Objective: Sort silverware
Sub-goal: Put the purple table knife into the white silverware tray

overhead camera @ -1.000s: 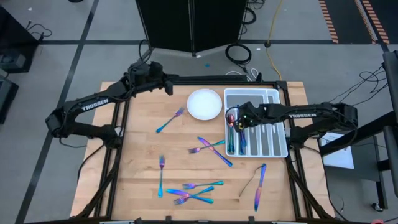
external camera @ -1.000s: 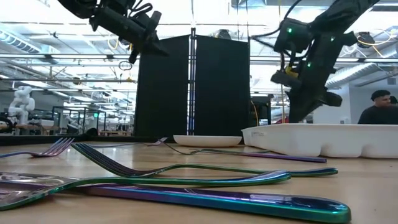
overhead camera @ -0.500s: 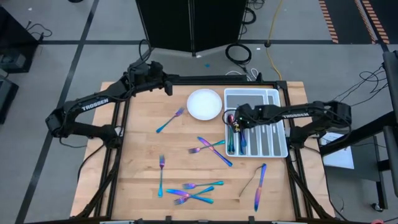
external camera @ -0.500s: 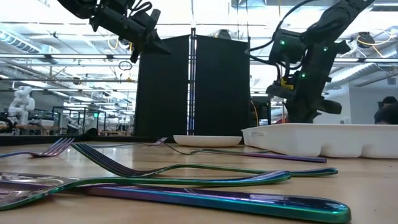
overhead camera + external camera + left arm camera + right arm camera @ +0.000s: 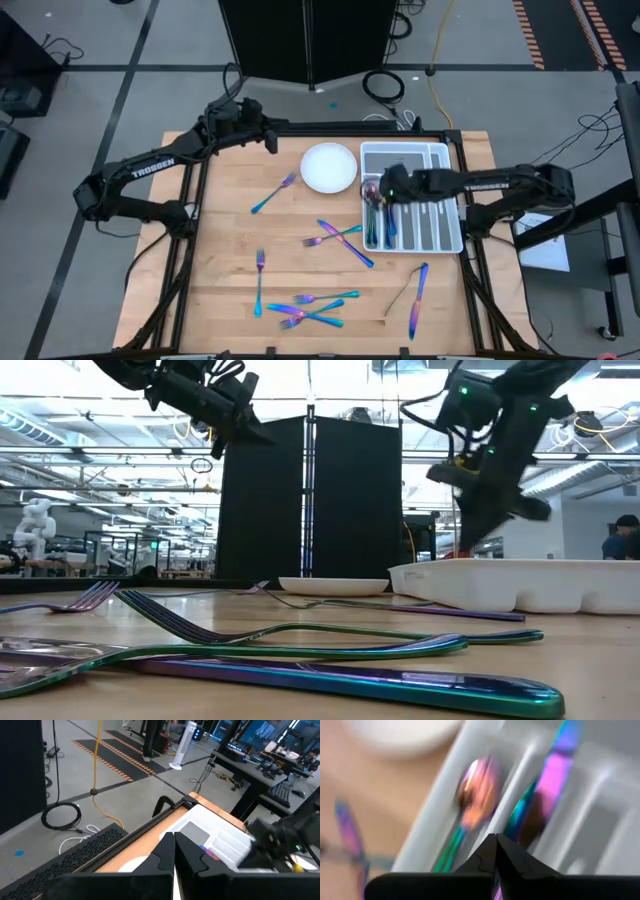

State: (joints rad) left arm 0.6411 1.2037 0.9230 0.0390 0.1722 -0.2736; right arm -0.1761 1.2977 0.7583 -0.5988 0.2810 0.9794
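Right pincer (image 5: 385,185), fingers together and empty, hovers over the tray's (image 5: 447,237) left slot holding a spoon (image 5: 476,790); dipping could scatter it, with silverware (image 5: 305,307) waiting on the table (image 5: 225,250).

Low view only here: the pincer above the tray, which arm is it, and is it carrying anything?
Observer: It is the right pincer, above the tray's slots nearest the plate. Its wrist view shows it shut with nothing between the fingers.
Operator: Anything in the tray? Its wall hides the inside from me.
Observer: Yes, a spoon lies in the outermost slot on the plate side, and a purple piece lies in the next slot.
Operator: And the other arm?
Observer: The left pincer hangs shut over the table's far left corner, well away from the tray.
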